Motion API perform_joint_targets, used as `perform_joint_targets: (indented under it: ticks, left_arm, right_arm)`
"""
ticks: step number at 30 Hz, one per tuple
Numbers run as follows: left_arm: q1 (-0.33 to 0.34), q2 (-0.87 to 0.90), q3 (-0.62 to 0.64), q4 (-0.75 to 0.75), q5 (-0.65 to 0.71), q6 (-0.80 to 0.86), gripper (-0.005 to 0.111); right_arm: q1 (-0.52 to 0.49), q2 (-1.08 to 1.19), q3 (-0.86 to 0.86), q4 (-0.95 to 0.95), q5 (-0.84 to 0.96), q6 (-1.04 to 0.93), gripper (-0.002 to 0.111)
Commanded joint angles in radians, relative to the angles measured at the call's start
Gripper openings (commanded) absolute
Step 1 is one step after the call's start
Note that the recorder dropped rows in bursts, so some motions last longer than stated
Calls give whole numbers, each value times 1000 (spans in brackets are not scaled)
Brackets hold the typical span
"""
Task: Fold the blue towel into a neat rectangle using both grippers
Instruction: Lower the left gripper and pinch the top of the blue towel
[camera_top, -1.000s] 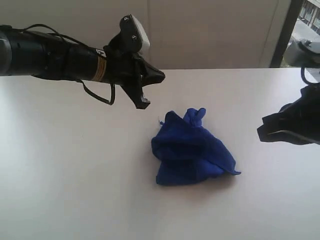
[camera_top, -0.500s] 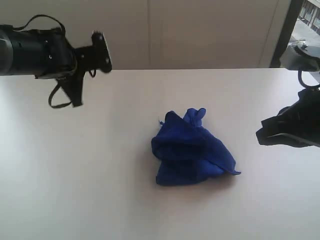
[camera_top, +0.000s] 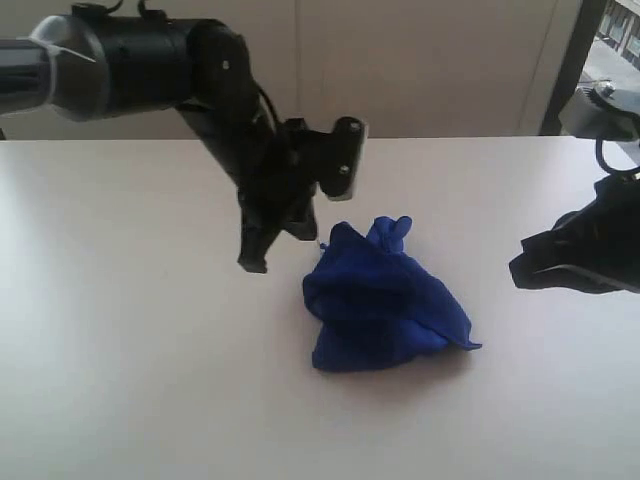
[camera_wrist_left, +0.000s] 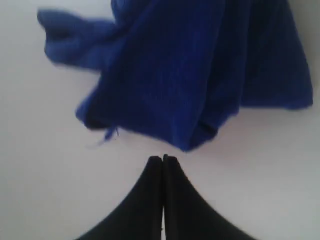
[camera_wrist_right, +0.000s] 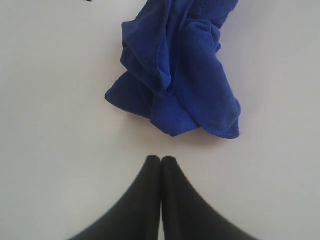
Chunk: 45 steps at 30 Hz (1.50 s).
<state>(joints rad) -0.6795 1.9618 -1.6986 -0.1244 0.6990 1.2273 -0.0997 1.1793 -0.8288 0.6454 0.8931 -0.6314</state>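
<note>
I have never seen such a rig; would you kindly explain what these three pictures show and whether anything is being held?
This is a robot with two black arms, each ending in a two-fingered gripper. The wide picture comes from a camera off the arms: the left gripper hangs beside the crumpled blue towel, the right gripper farther off on the other side. The other two pictures come from cameras on the wrists, looking past closed fingers toward the towel. The towel lies bunched on a pale table. Both grippers are shut and hold nothing.
</note>
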Motion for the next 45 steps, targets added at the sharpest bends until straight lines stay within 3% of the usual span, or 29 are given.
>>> perform_joint_targets:
  ticks: [1, 4, 6, 8, 12, 15, 23, 31, 41, 45]
  left_arm:
    - [-38, 46, -62, -26, -2, 156, 0]
    - [-43, 52, -70, -31, 2, 267, 1]
    - [-43, 52, -70, -47, 3, 297, 10]
    - [-43, 52, -70, -57, 3, 296, 28]
    - [-43, 52, -70, -171, -7, 298, 78]
    - [-43, 52, -70, -284, -17, 298, 93]
    - [-49, 91, -70, -473, 8, 461, 92]
    - [-69, 141, -70, -469, 13, 525, 83]
    - [-69, 143, -70, -391, 78, 528, 49]
    - [-69, 143, -70, -325, 78, 548, 50]
  right_arm:
    - [2, 0, -9, -4, 20, -12, 0]
    - [2, 0, -9, -9, 23, -12, 0]
    - [2, 0, -9, -9, 21, -12, 0]
    - [2, 0, -9, -9, 19, -12, 0]
    - [2, 0, -9, -9, 19, -12, 0]
    - [2, 0, -9, -9, 19, -12, 0]
    - [2, 0, -9, -9, 19, -12, 0]
    - [2, 0, -9, -9, 21, -12, 0]
    - [2, 0, -9, -9, 18, -12, 0]
    - [2, 0, -9, -9, 18, -12, 0]
